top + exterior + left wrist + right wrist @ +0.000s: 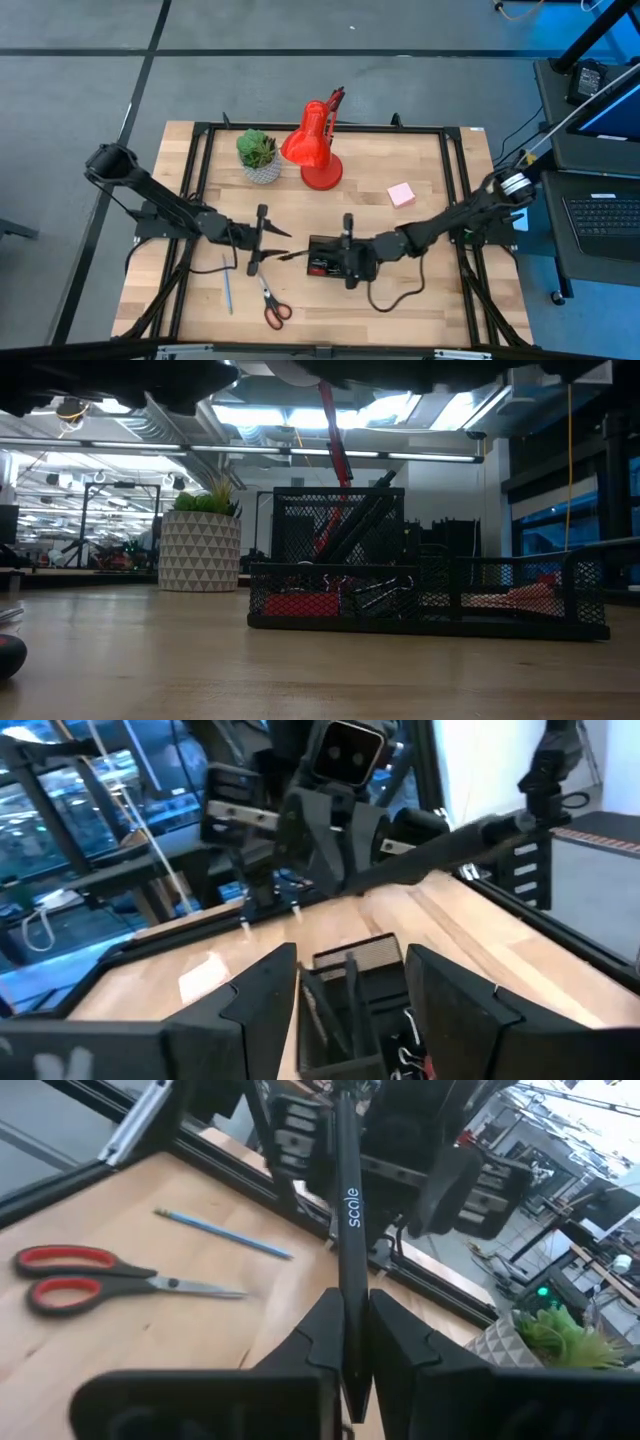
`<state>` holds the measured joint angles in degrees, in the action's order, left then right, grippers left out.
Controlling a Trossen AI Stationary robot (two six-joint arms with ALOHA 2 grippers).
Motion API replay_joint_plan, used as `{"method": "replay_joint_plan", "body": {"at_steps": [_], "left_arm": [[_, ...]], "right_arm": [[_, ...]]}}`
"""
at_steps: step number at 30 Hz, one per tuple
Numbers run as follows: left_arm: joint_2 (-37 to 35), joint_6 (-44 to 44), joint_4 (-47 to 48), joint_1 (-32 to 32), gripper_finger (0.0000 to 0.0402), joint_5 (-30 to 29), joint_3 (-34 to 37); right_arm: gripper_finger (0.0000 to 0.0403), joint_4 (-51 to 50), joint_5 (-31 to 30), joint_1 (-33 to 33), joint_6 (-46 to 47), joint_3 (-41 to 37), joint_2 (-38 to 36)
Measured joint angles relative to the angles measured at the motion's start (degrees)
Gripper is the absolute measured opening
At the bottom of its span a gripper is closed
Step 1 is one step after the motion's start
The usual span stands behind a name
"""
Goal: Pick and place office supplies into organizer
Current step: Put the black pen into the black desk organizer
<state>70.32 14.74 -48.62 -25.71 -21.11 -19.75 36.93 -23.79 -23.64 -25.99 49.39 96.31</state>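
My right gripper (355, 1308) is shut on a black pen (348, 1210). It hovers over the black mesh organizer (332, 262) near the table's front middle. The organizer (420, 595) holds several pens, clips and a red item. My left gripper (350, 958) stands open just left of the organizer (350, 1010), with nothing between its fingers. The red-handled scissors (272, 305) and the thin blue pen (227, 284) lie flat on the table to the front left. They also show in the right wrist view, scissors (100, 1275) and blue pen (225, 1235). A pink sticky-note pad (401, 194) lies at the back right. My right gripper pinches the black pen between its two fingers, on the stretch of barrel below the white lettering (351, 1285). The fingers lie along the pen, coming about level from the table's right. The pen sticks out past the fingertips toward the left gripper, clear of the table.
A red desk lamp (315, 150) and a green potted plant (259, 155) stand at the back middle. A black metal frame (200, 180) runs around the wooden table. A laptop (605, 215) sits off the table at the right.
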Motion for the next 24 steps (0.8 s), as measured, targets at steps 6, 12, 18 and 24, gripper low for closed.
{"method": "replay_joint_plan", "body": {"at_steps": [6, 12, 18, 24], "left_arm": [[3.57, -0.02, -0.17, 0.0, 0.0185, 0.38, -1.94], [5.13, 1.18, -0.83, -0.04, 0.0185, 0.36, -4.07], [5.16, 3.58, -0.86, -0.04, 0.0184, 0.38, -4.26], [5.14, 4.03, -1.39, -0.04, 0.018, 0.38, -4.29]], "right_arm": [[0.0034, 0.11, 0.1, 1.64, -0.05, 4.64, 4.45], [0.003, 0.15, 0.66, 2.43, -0.03, 6.25, 6.19], [0.0035, 0.54, 1.09, 2.64, -0.01, 6.26, 6.19], [0.0032, 0.48, 1.09, 2.64, -0.01, 6.26, 6.19]]}}
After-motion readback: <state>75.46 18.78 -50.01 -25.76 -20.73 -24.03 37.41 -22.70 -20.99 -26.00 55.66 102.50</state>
